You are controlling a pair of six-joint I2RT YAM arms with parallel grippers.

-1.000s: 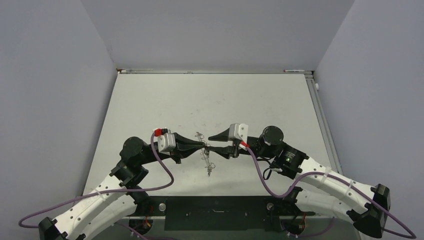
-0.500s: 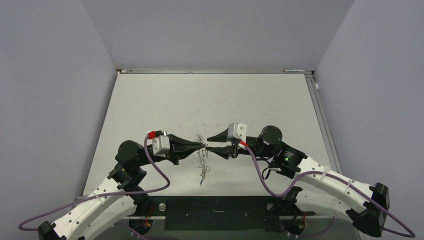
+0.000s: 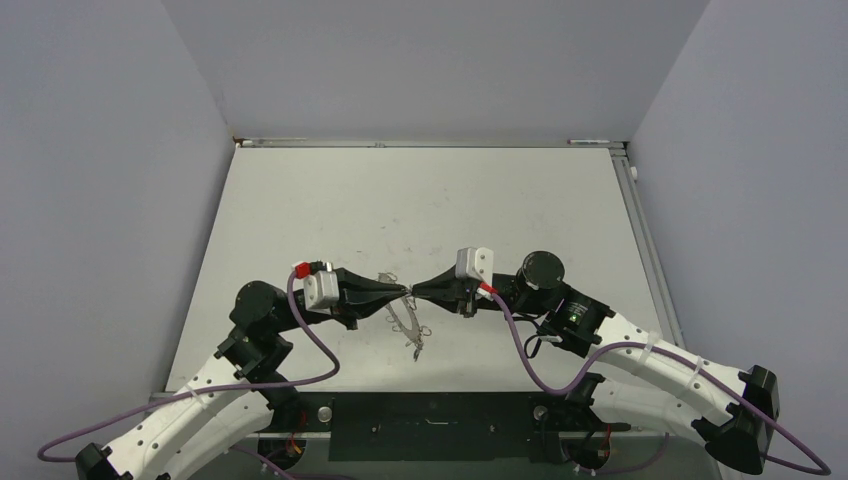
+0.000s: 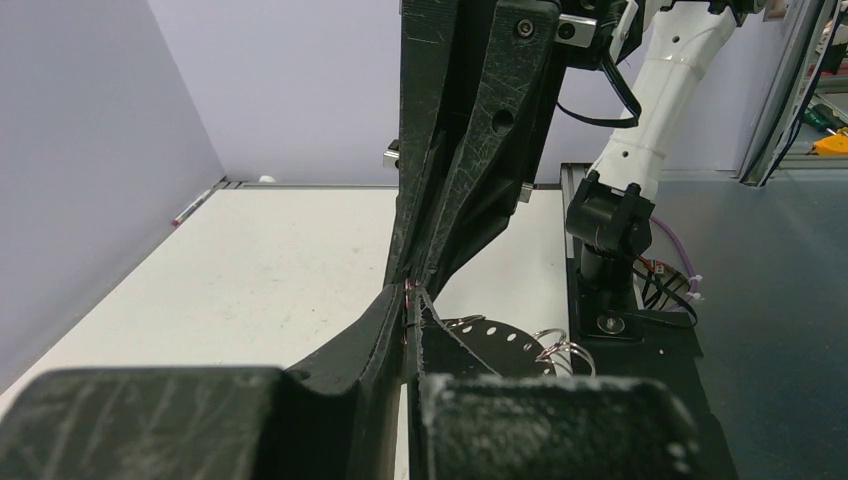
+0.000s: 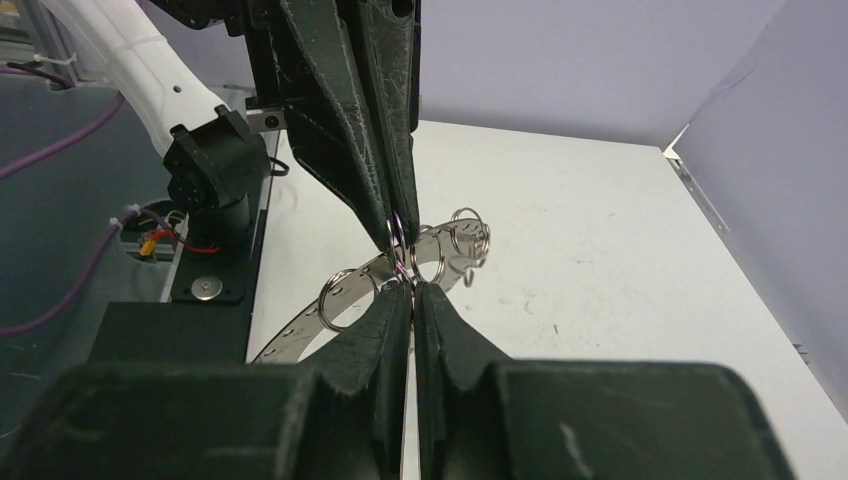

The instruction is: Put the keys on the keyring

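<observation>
Left gripper point(image 4: 408, 300) jaws pinch a thin wire loop point(image 5: 399, 245) on the wide flat grey metal keyring point(image 5: 295, 330). Right gripper point(image 5: 411, 290) jaws are pressed together tip-to-tip at that loop, hold unclear. Keyring hangs under both tips. Tiny black-headed silver key: can't make out. Risk: opposing pulls bend the loop or slip it, keyring drops.

No lettering, brand, number or sign can be read anywhere, neither on the keyring point(image 4: 490, 338) nor on the table point(image 3: 450, 200)

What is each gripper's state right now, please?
Left gripper: closed, holding the keyring at its rim.
Right gripper: closed at the same spot; what it grips cannot be told.
</observation>
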